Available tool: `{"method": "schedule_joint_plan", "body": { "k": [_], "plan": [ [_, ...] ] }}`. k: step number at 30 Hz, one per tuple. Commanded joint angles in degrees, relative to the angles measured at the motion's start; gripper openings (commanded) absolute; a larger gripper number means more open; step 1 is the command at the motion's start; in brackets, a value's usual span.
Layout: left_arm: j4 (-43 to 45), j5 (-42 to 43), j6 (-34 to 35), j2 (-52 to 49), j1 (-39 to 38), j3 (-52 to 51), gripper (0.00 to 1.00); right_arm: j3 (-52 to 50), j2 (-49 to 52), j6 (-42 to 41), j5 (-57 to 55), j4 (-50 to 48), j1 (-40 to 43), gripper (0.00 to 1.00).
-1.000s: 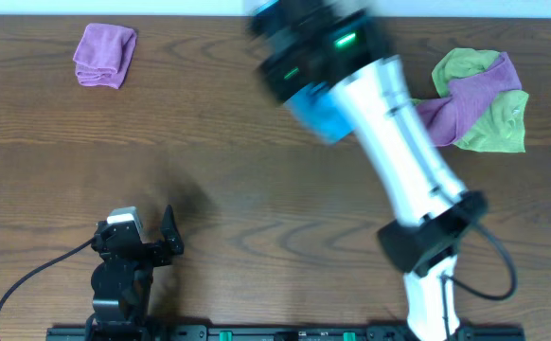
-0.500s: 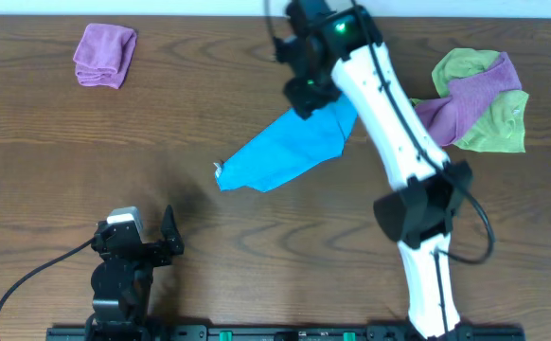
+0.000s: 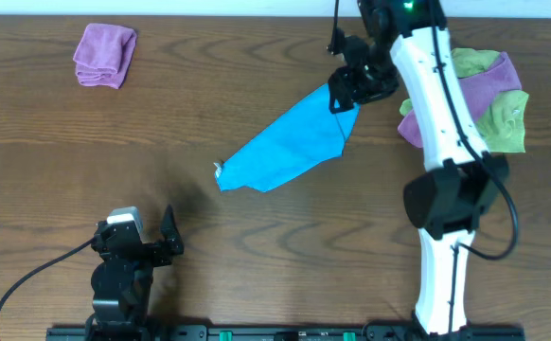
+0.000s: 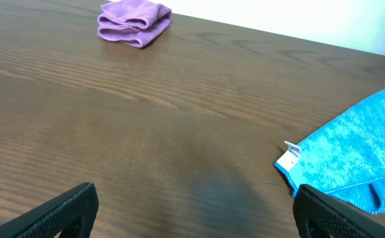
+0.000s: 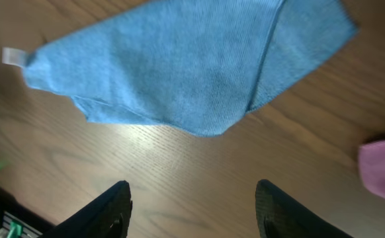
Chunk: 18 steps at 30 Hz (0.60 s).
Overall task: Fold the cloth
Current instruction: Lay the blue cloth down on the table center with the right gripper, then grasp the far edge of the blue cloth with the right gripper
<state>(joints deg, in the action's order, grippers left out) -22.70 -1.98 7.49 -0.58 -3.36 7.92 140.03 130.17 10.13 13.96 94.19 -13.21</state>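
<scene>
The cloth (image 3: 290, 147) is a bright sky-blue towel lying flat on the wooden table as a long slanted wedge, with a white tag at its lower-left tip. It also shows as the cloth (image 5: 179, 73) and the cloth (image 4: 351, 158). My right gripper (image 3: 349, 90) hovers over the cloth's upper-right corner. In the right wrist view that gripper (image 5: 192, 198) is open, with only bare wood between its fingers. My left gripper (image 3: 169, 235) rests near the front left, well apart from the cloth, and the left gripper (image 4: 196, 208) is wide open and empty.
A folded purple cloth (image 3: 105, 55) lies at the back left, seen too as the purple cloth (image 4: 134, 22). A heap of lime-green and purple cloths (image 3: 493, 109) sits at the back right, partly behind my right arm. Its purple edge (image 5: 384, 172) shows in the right wrist view.
The right gripper carried the bunched cloth, laid it out on the table, opened, and moved right. The left arm has not moved.
</scene>
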Motion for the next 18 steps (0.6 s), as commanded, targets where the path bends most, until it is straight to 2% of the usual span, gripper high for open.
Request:
{"method": "schedule_joint_plan", "body": {
  "k": [1,4,6,13,15,18],
  "plan": [
    [-0.31,-1.01,0.00,0.33,0.35,-1.16,0.95,0.52,-8.24,-0.11,-2.08,-0.17,0.76,0.62],
    [-0.33,-1.01,0.00,0.33,0.35,-1.16,0.96,-1.33,-13.68,-0.31,-3.39,-0.42,1.51,0.69],
    [-0.33,-1.01,0.00,0.33,0.35,-1.16,0.95,-6.21,-18.18,-0.22,-3.74,-1.99,1.64,0.72],
    [-0.31,-1.01,0.00,0.33,0.35,-1.16,0.95,-39.87,-37.48,-0.31,-5.57,-18.97,1.62,0.79],
    [-0.31,-1.01,0.00,0.33,0.35,-1.16,0.95,-48.19,-39.78,-2.23,-5.53,-24.06,1.62,0.83],
    [-0.33,-1.01,0.00,0.33,0.35,-1.16,0.95,-59.52,-39.63,-3.96,-2.95,-31.71,1.73,0.79]
  ]
}}
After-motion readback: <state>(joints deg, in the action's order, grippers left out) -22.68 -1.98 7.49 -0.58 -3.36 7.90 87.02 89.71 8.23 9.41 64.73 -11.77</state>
